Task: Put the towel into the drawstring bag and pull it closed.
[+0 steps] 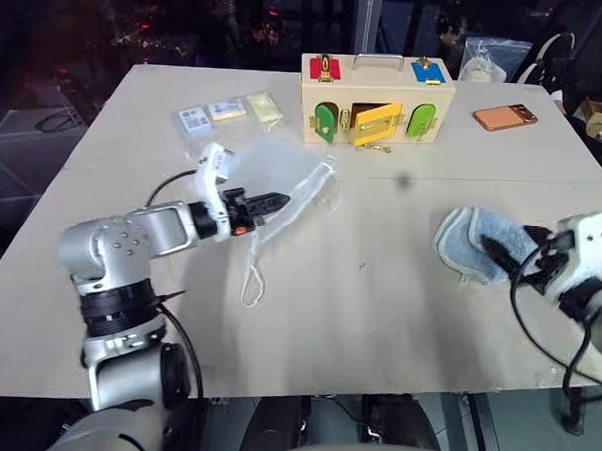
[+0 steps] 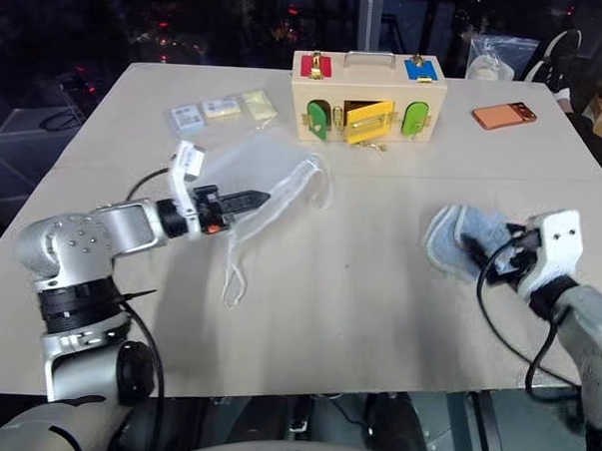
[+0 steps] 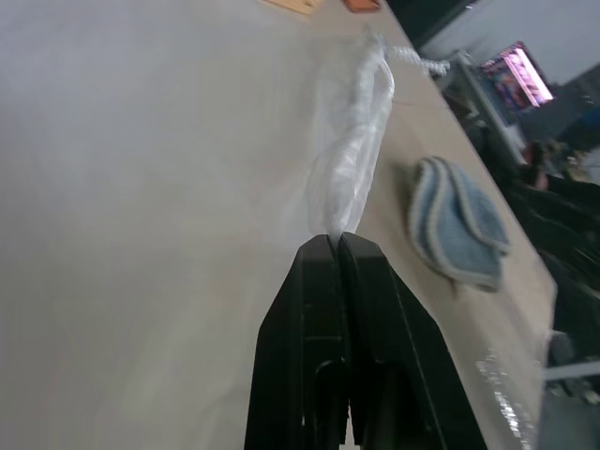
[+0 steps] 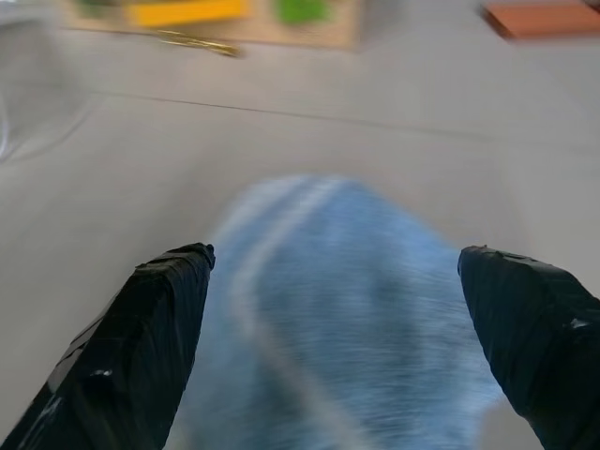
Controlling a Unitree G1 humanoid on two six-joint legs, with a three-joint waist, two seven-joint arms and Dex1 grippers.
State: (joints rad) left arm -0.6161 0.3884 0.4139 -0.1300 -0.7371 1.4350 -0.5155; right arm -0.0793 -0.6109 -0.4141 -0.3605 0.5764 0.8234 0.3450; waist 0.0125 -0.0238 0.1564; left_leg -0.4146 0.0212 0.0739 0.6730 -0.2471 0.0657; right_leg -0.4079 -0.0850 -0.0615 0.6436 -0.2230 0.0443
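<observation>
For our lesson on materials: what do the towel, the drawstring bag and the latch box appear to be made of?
Towel: soft terry cloth, light blue with a pale trimmed edge; fuzzy looped surface.
Drawstring bag: thin translucent white mesh fabric, probably synthetic; the table shows through it.
Latch box: pale wood, seemingly unvarnished, with painted doors and brass-looking latches.

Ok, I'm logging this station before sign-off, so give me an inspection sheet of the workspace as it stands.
Surface: pale table, a seam across it.
Job's things: drawstring bag hanging from the left tool, its cord trailing; towel folded, outside the bag.
Clutter: wooden latch box, orange phone, three card packets.
Grippers: left tool shut on the bag's mouth edge; right tool open, jaws astride the towel.
Cables: black leads at both wrists.
Surroundings: dark, bags and boxes beyond the far edge.
</observation>
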